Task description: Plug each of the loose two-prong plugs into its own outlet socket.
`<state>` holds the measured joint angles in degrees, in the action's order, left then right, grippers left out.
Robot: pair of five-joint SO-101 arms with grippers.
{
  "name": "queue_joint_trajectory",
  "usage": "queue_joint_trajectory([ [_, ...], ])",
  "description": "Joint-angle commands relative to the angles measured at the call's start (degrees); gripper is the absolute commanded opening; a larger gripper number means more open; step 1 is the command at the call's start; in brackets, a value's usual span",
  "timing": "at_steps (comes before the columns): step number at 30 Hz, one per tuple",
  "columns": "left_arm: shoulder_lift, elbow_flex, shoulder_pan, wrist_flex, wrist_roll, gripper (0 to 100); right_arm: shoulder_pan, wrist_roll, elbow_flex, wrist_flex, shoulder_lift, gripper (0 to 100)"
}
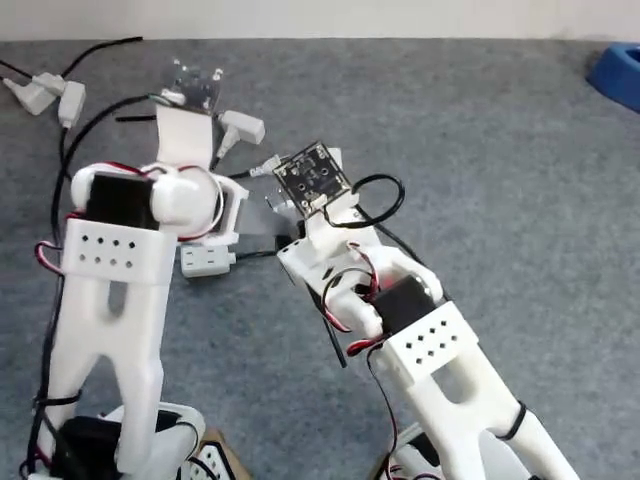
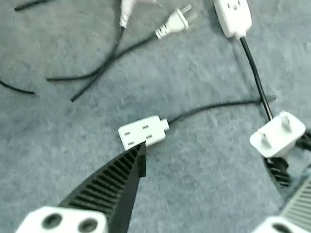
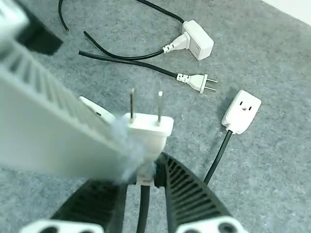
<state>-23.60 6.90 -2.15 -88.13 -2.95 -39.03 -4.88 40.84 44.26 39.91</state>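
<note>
1. The two arms rise from the near edge of the grey tabletop (image 1: 500,150), side by side.
2. A white three-outlet socket (image 2: 143,132) lies flat near the middle of the tabletop, left of centre, and its black cord runs off towards the right arm.
3. The left end effector (image 2: 221,167) is spread wide and holds nothing. The tip of its black finger (image 2: 114,177) hovers higher than the three-outlet socket.
4. The right end effector (image 3: 146,172) is clamped on the base of a white two-prong plug (image 3: 146,128), where the cord leaves it. The prongs point away from the fingers. This plug is close beside the left end effector and apart from the three-outlet socket.
5. Farther out, a white single-outlet socket (image 3: 241,112) lies face up on its black cord.
6. Just beyond it lies a loose two-prong plug (image 3: 197,81), on its side with its prongs towards the single-outlet socket.
7. Past that plug sits a white block fitting (image 3: 197,44) on a curving black cord.
8. Near the far left corner lie two more white cord fittings (image 1: 55,97), close together.
9. A blue object (image 1: 620,75) sits at the far right corner.
</note>
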Motion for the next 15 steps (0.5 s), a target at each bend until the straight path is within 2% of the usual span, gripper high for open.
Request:
queue_joint_trajectory([
  [1, -0.22, 4.70, 1.27, 5.63, -0.62, 46, -0.75, 1.32, -3.38, 3.03, 2.15, 0.7],
  [6, -0.13, 8.13, 3.12, 8.97, -2.11, 46, -4.79, 1.58, -9.10, 9.89, 2.15, 0.7],
  [15, -0.13, 8.57, 5.93, 8.79, -3.96, 46, -7.08, 1.14, -9.80, 14.99, 1.98, 0.7],
])
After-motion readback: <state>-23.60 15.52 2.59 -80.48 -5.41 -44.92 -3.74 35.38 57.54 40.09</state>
